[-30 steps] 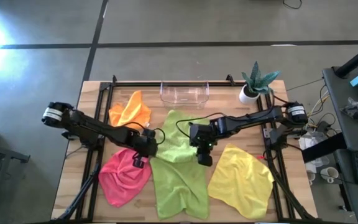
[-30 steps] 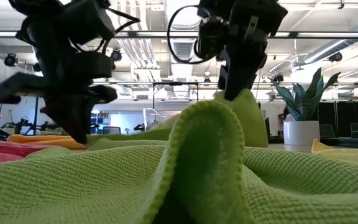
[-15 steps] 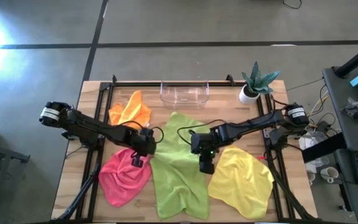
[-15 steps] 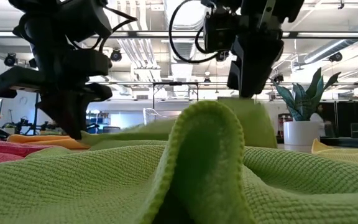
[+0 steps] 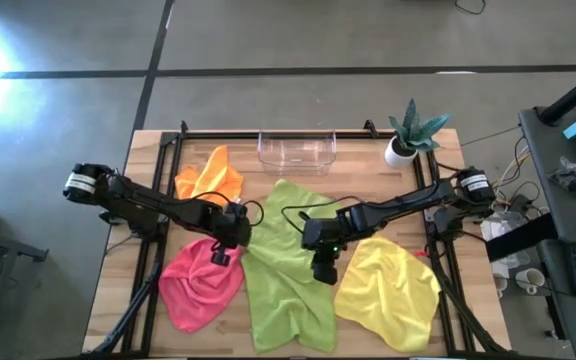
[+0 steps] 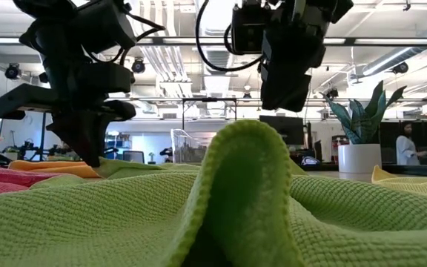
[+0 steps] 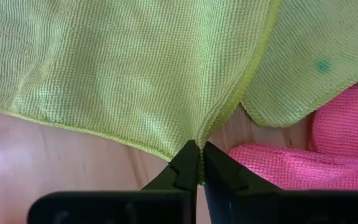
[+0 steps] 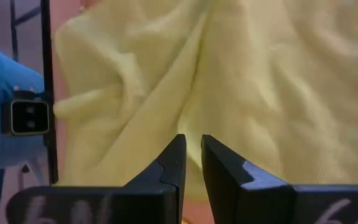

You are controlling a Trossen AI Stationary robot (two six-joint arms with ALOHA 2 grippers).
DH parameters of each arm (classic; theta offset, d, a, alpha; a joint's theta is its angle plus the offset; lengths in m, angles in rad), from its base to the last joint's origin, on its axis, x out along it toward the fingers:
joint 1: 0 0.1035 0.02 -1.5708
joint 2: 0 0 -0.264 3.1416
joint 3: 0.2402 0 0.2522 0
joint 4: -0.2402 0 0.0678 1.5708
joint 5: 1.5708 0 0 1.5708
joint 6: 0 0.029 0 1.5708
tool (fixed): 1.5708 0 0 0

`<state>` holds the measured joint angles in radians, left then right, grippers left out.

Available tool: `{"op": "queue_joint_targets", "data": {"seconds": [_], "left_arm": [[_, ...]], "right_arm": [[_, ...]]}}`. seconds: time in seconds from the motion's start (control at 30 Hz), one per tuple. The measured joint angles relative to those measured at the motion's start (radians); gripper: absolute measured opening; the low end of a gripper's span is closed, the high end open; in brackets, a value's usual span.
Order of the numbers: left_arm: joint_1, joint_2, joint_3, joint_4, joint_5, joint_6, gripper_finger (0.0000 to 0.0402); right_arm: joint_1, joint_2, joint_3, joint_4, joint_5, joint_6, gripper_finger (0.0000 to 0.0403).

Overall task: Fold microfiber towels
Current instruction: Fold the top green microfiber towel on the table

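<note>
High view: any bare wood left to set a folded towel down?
Bare wood lies between the clear plastic bin and the small potted plant, at the far left corner beside the orange cloth, and along the left edge by the pink cloth. The middle and near side are crowded by the lime green cloth and yellow cloth.

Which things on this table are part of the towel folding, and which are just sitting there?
Part of the job:
- lime green microfiber towel
- pink microfiber towel
- yellow microfiber towel
- orange microfiber towel

Just sitting there:
- clear plastic bin
- small potted plant in a white pot
</note>
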<state>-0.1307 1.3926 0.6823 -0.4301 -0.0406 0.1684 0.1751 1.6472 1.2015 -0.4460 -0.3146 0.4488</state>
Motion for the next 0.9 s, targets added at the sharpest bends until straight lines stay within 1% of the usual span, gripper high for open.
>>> {"op": "queue_joint_targets", "data": {"seconds": [0.13,0.3,0.4,0.5,0.6,0.7,0.77,0.9], "left_arm": [[0.000,0.000,0.000,-0.001,0.000,0.002,0.0000],[0.000,0.000,0.000,0.000,0.000,0.002,0.0000],[0.000,0.000,0.000,0.000,0.000,0.002,0.0000],[0.000,0.000,0.000,-0.001,0.000,-0.003,0.0000],[0.000,0.000,0.006,-0.003,0.001,-0.005,0.0000],[0.000,0.000,0.007,-0.003,0.002,-0.006,0.0000],[0.000,0.000,0.007,-0.003,0.004,-0.018,0.0000],[0.000,0.000,0.007,-0.003,0.006,-0.058,0.0000]], "right_arm": [[0.020,0.011,-0.001,0.007,-0.002,0.013,0.0045],[0.042,0.011,-0.001,0.017,-0.035,0.009,0.0039],[0.057,0.014,0.000,0.041,-0.009,0.012,0.0035],[0.077,0.023,0.000,0.075,0.026,0.031,0.0042],[0.088,0.037,0.000,0.080,0.026,0.077,0.0063],[0.093,0.051,0.000,0.082,0.027,0.081,0.0096],[0.096,0.060,0.000,0.081,0.032,0.049,0.0120],[0.105,0.070,0.000,0.082,0.102,-0.044,0.0158]]}}
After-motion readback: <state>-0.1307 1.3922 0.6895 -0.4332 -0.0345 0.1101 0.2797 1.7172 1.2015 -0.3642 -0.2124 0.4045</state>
